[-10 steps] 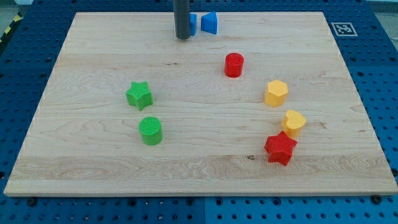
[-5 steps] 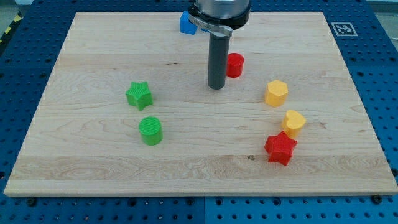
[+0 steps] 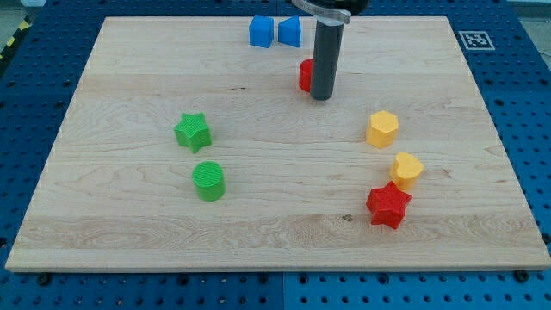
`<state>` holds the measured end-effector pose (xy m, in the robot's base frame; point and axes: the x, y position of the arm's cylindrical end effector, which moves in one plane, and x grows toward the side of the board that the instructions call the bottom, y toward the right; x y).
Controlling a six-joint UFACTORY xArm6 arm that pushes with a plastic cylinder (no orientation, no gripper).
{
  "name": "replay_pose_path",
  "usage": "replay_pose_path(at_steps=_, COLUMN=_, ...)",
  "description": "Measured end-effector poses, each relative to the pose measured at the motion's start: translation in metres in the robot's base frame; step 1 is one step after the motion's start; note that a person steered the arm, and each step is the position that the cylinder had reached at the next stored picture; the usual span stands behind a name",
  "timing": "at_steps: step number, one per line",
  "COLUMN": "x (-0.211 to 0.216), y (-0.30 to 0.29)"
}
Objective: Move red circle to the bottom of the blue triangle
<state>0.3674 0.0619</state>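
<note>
My tip (image 3: 321, 96) on wooden board (image 3: 129, 215), touching red circle (image 3: 305, 75) at its right side, rod partly hiding it. Blue triangle (image 3: 290, 32) above, near top edge. No claw on rod.

A pale wood board (image 3: 129, 232) w/ visible grain is lying on a blue perforated table (image 3: 26, 112) that is showing on all sides, w/ a black-and-white marker tag (image 3: 474, 40) sitting by the board's top-right corner & even light falling throughout.
</note>
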Motion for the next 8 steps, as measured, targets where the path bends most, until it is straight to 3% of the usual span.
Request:
replay_pose_path(at_steps=3, x=-0.059, y=-0.004)
replay_pose_path(at_steps=8, x=-0.039, y=-0.017)
